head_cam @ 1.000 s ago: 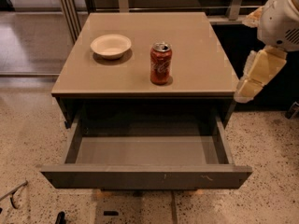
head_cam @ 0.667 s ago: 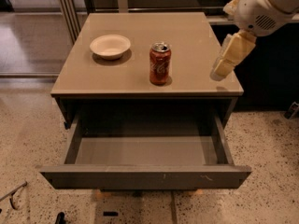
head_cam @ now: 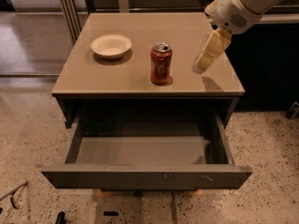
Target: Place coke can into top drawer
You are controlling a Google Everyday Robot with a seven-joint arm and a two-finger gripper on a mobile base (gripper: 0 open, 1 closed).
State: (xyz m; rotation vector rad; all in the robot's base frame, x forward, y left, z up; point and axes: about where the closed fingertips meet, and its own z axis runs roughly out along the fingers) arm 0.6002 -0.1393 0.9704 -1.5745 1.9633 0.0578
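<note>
The coke can [head_cam: 161,63] stands upright on the tan cabinet top [head_cam: 145,55], near its front edge at the middle. The top drawer [head_cam: 145,174] is pulled fully open below it and holds nothing; its scratched front panel faces me. My gripper [head_cam: 201,68] hangs from the white arm at the upper right, above the cabinet top, a short way to the right of the can and apart from it. It holds nothing that I can see.
A white bowl [head_cam: 111,45] sits on the cabinet top left of the can. A dark cabinet [head_cam: 266,69] stands right of the table. Metal rails [head_cam: 70,8] rise at the back left. Speckled floor [head_cam: 28,139] surrounds the drawer.
The arm has swung left, from beside the cabinet's right edge to over its top, bringing the gripper closer to the can. The can and drawer have not moved.
</note>
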